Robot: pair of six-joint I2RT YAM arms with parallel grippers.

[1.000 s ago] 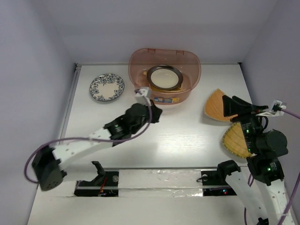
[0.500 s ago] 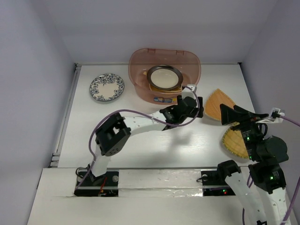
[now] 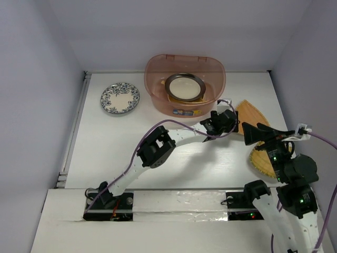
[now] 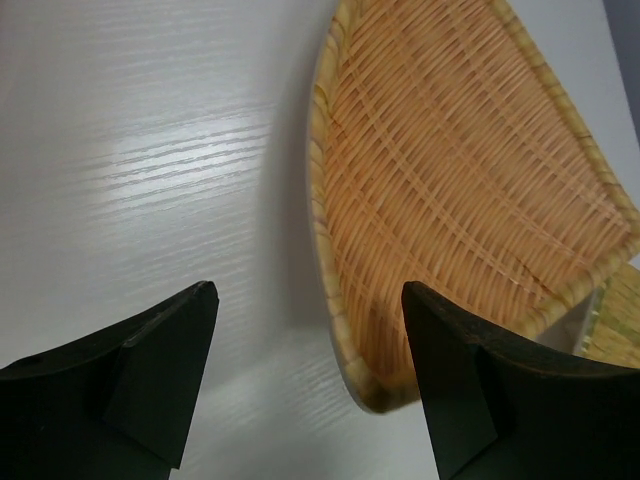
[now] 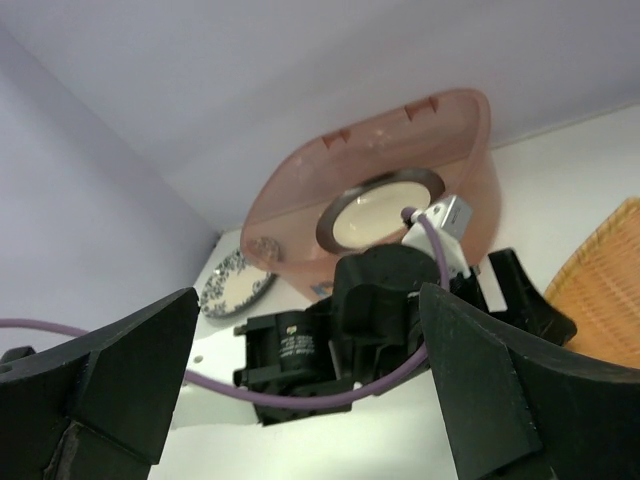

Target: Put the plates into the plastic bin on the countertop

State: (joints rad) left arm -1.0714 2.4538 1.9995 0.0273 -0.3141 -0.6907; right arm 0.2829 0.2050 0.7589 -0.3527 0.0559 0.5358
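The pinkish plastic bin [image 3: 184, 79] stands at the back of the white countertop [image 3: 174, 153], with a metallic-rimmed plate [image 3: 184, 87] lying inside over a yellow one. One orange-tan fan-shaped plate [image 3: 254, 112] lies right of the bin, and another [image 3: 263, 158] lies nearer. My left gripper [image 3: 230, 124] is open at the first fan plate [image 4: 450, 170], its rim's near corner between the jaws [image 4: 308, 295], untouched. My right gripper [image 3: 246, 134] is open and empty [image 5: 308, 300], hovering beside the left wrist. A white plate with a floral rim [image 3: 120, 98] lies left of the bin.
Pale walls close in the counter at the back and both sides. The left arm [image 3: 158, 145] stretches diagonally across the middle, its purple cable looping above it. The right arm's wrist [image 3: 292, 168] covers part of the nearer fan plate.
The left arm swung right from in front of the bin to the fan plate, and its jaws opened. The right gripper opened wider and drew back slightly toward me.
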